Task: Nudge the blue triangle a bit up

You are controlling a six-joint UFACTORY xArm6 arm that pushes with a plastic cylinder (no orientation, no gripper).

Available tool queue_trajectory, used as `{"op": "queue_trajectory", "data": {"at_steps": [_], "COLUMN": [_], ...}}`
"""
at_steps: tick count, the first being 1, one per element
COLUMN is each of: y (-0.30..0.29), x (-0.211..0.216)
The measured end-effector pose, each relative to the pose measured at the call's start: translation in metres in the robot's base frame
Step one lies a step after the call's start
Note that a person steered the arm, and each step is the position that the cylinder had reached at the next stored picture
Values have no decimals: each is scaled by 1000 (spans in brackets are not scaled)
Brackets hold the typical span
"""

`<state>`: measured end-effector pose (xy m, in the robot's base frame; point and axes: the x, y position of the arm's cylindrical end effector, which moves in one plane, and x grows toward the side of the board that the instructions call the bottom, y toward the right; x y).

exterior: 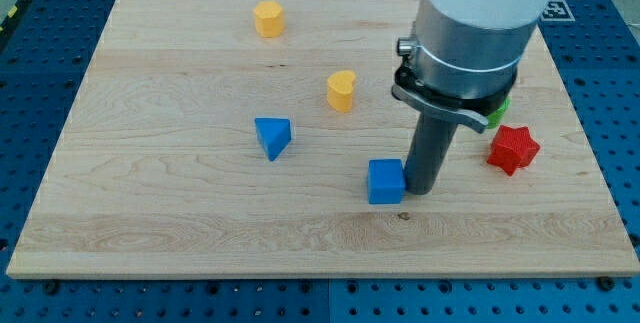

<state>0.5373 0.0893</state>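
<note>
Tip state: we carry no claw, so there is nothing to open, clench or grasp with; my tip is a bare rod end resting at board height and holding nothing.
Tip position: it stands just beside the blue cube, on that block's right in the view; whether they touch we cannot tell.
Task block: the blue triangle lies near the board's middle, well apart from my tip, up and to the view's left of the blue cube.
Near neighbours: a yellow block sits up and to the view's right of the triangle; a second yellow block lies near the view's top.
Far side: a red star-shaped block sits at the view's right; a green block shows only partly behind the arm housing.
Surface: the wooden board looks smooth.
Handling judgement: the triangle appears small, rigid and light, likely to slide readily and to twist if pushed off-centre.
Contact point: we judge the best place is the middle of its lower side, pushing toward the view's top.
Risk: the pointed lower end may deflect my tip sideways; a short, centred push is advised.
</note>
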Motion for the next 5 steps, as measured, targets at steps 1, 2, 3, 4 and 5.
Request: {"op": "queue_trajectory", "data": {"at_steps": [1, 2, 3, 4, 5], "y": [-19, -27, -27, -16, -6], "x": [0, 0, 0, 11, 52]}}
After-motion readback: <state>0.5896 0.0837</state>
